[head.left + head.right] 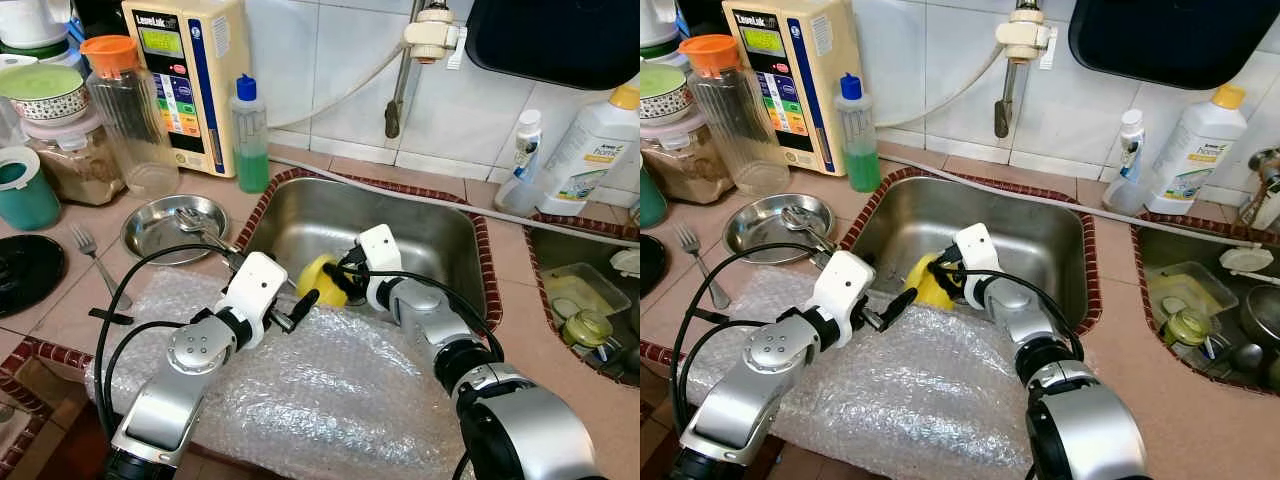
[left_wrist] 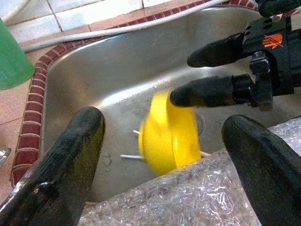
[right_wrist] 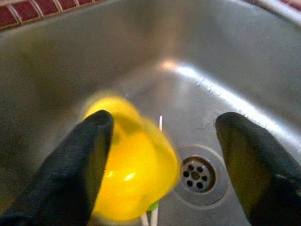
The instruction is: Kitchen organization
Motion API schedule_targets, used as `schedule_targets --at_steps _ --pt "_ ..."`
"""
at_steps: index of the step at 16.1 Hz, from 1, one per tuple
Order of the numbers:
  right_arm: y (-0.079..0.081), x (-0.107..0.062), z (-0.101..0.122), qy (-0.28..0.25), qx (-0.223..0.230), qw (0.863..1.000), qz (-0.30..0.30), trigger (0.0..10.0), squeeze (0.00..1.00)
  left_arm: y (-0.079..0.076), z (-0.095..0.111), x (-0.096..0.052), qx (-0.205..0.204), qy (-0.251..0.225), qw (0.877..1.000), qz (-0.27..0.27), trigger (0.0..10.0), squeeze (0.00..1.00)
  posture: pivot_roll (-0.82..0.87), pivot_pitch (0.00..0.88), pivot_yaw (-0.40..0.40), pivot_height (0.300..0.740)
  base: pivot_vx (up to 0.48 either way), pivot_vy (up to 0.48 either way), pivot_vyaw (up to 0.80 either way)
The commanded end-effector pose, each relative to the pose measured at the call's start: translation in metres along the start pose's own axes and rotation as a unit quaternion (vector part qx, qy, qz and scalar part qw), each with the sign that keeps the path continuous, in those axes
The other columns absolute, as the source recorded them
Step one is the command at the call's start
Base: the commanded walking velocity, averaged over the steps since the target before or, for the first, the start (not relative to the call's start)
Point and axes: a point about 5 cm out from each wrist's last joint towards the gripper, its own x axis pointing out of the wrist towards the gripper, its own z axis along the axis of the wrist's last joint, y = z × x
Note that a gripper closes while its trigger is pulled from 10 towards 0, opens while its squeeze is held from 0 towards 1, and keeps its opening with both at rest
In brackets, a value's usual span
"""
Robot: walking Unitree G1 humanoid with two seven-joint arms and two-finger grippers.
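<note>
A yellow bowl-like thing (image 1: 320,280) sits blurred in the steel sink (image 1: 300,215), near the front wall and beside the drain (image 3: 195,175). My right gripper (image 1: 345,278) reaches down into the sink and is open; one of its fingers (image 2: 202,92) touches the yellow thing's top edge. My left gripper (image 1: 298,308) hovers open over the bubble wrap (image 1: 330,390) at the sink's front rim, pointing at the yellow thing (image 2: 169,134) without touching it. Thin white sticks (image 2: 129,156) lie under the yellow thing.
A metal plate with a spoon (image 1: 170,228) and a fork (image 1: 95,255) lie left of the sink. A green soap bottle (image 1: 250,135), a jar (image 1: 125,110) and a water appliance (image 1: 190,70) stand behind. A second basin (image 1: 585,310) with dishes is at the right.
</note>
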Motion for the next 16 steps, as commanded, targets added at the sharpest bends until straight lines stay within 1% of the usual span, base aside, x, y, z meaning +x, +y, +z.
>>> schedule_targets --at_steps 1,2,4,5,6,7,9,10,11,12,13,15,16 --pt "-0.001 0.001 0.007 0.000 0.011 1.000 0.017 10.0 1.00 -0.002 0.001 0.002 0.009 0.005 1.000 -0.009 10.0 1.00 0.16 0.000 -0.043 0.740 0.000 0.000 0.00" --pt "0.006 0.001 0.004 0.022 0.019 0.997 0.076 10.0 1.00 -0.002 0.001 0.003 0.010 0.005 1.000 -0.011 10.0 1.00 0.16 0.000 -0.042 0.740 0.000 0.000 0.00" --pt "0.006 0.001 0.012 0.015 0.054 0.992 0.115 10.0 1.00 -0.002 0.001 0.003 0.012 0.006 1.000 -0.011 10.0 1.00 0.16 0.000 -0.041 0.740 0.000 0.000 0.00" --pt "0.003 0.000 0.015 0.009 0.047 0.992 0.113 10.0 1.00 -0.002 0.001 0.003 0.012 0.007 1.000 -0.010 10.0 1.00 0.16 0.000 -0.042 0.740 0.000 0.000 0.00" --pt "-0.004 0.000 0.022 -0.010 0.047 0.995 0.085 10.0 1.00 -0.001 0.001 0.003 0.013 0.008 1.000 -0.008 10.0 1.00 0.16 0.000 -0.042 0.740 0.000 0.000 0.00" --pt "-0.010 0.000 0.033 -0.045 0.034 0.997 0.052 10.0 1.00 0.001 0.001 0.003 0.014 0.008 1.000 0.001 10.0 1.00 0.16 0.000 -0.043 0.740 0.000 0.000 0.00" --pt "-0.014 -0.001 0.045 -0.089 0.039 0.995 0.015 10.0 1.00 0.008 0.004 0.002 0.009 0.003 1.000 0.028 10.0 1.00 0.16 0.000 -0.043 0.740 0.000 0.000 0.00" --pt "-0.017 -0.002 0.056 -0.124 0.056 0.991 -0.001 10.0 1.00 0.017 0.009 0.003 0.005 -0.009 0.998 0.062 10.0 1.00 0.16 0.000 -0.044 0.740 0.000 0.000 0.00" --pt "-0.017 -0.003 0.058 -0.132 0.061 0.989 0.001 10.0 1.00 0.021 0.011 0.003 0.003 -0.014 0.997 0.075 10.0 1.00 0.16 0.000 -0.044 0.740 0.000 0.000 0.00" --pt "-0.013 -0.006 0.065 -0.160 0.062 0.985 0.009 10.0 1.00 0.036 0.017 0.002 -0.010 -0.031 0.992 0.123 10.0 1.00 0.16 0.000 -0.044 0.740 0.000 0.000 0.00" --pt "-0.010 -0.008 0.069 -0.174 0.065 0.982 0.016 10.0 1.00 0.044 0.020 0.001 -0.017 -0.040 0.988 0.151 10.0 1.00 0.16 0.000 -0.044 0.740 0.000 0.000 0.00" --pt "-0.003 -0.014 0.075 -0.206 0.050 0.977 0.024 10.0 1.00 0.063 0.024 -0.003 -0.046 -0.055 0.973 0.220 10.0 1.00 0.15 0.000 -0.043 0.740 0.000 0.000 0.00" --pt "0.000 -0.017 0.076 -0.208 0.042 0.977 0.024 10.0 1.00 0.072 0.024 -0.006 -0.054 -0.055 0.963 0.258 10.0 1.00 0.15 0.000 -0.043 0.740 0.000 0.000 0.00"
